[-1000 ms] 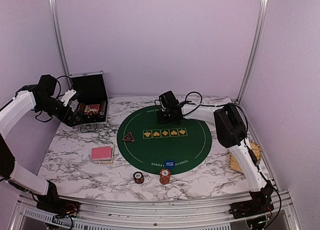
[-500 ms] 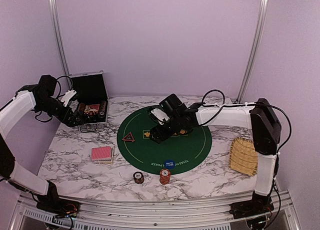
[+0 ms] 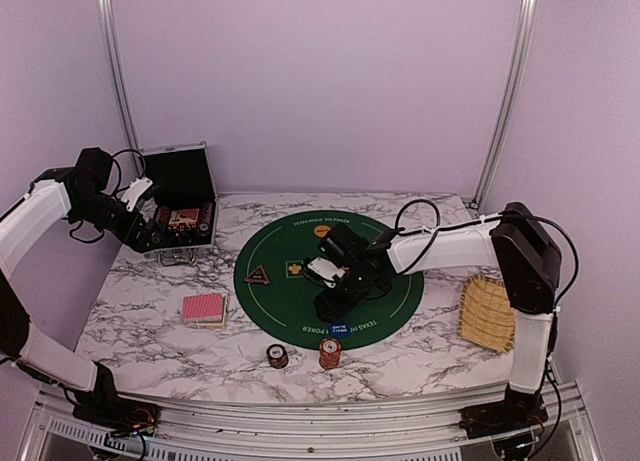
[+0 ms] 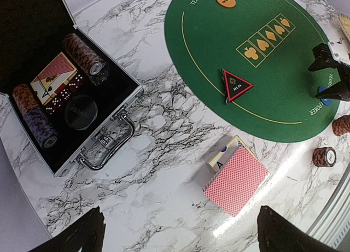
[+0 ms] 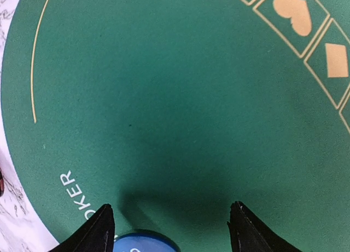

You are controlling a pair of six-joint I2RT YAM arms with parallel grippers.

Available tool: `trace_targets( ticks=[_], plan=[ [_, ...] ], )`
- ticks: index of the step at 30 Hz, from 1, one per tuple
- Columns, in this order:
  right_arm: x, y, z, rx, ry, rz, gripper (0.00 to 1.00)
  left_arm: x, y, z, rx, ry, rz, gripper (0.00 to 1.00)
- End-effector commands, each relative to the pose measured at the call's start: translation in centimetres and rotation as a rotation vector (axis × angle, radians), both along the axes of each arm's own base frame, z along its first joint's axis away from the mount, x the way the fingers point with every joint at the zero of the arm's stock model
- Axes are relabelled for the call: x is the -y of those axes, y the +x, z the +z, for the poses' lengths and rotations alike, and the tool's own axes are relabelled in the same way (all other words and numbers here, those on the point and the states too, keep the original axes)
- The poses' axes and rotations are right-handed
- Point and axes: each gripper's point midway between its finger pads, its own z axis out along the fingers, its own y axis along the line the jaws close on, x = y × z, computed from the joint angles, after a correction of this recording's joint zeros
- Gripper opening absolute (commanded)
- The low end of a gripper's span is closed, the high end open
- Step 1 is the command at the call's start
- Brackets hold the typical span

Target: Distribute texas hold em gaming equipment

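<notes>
Right hand (image 5: 172, 230) is down low over the green mat (image 3: 290, 299), fingers (image 5: 104, 230) spread wide, nothing between them. The blue chip (image 5: 145, 242) lies flat on the felt just beside the tips, peeking in at the bottom edge of the wrist view, closer to the left finger. Whether the tips touch the felt, I cannot tell. From above, the blue chip (image 3: 339, 328) sits on the near rim of the mat, right next to the printed lettering, with the right hand (image 3: 335, 303) just behind it.

Over to the left hand (image 4: 180, 238): also spread wide, holding nothing, hanging above the marble table (image 3: 150, 331) beside the open black case (image 4: 27, 33). The red-backed cards (image 4: 236, 174) lie on the table below it, face-down on top of their box, well apart from the fingers.

The triangular marker (image 3: 258, 275) rests on the mat's left edge. The orange button (image 3: 322, 231) is at the mat's far side. Two chip stacks stand on the table in front of the mat: the orange-red stack (image 3: 330, 353) near the blue chip, the dark stack (image 3: 277, 356) just left of it. The wicker tray (image 3: 487, 313) lies at the far right.
</notes>
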Motion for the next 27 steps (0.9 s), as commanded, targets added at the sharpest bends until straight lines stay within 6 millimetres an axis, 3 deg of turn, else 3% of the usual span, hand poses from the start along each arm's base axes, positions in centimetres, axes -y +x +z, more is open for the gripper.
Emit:
trace_targets(
  ticks=[1, 21, 27],
  plan=[
    [0.1, -1.8, -0.1, -0.007, -0.025, 0.028, 0.70, 0.4, -0.5, 1.3, 0.024, -0.008, -0.022, 0.99],
    [5.3, -2.8, -0.6, 0.049, -0.160, -0.040, 0.68, 0.3, -0.2, 1.9, 0.040, -0.003, -0.020, 0.99],
    [6.7, -2.1, -0.1, 0.062, -0.167, -0.088, 0.60, 0.2, -0.2, 1.9, 0.043, 0.001, -0.021, 0.99]
  ],
)
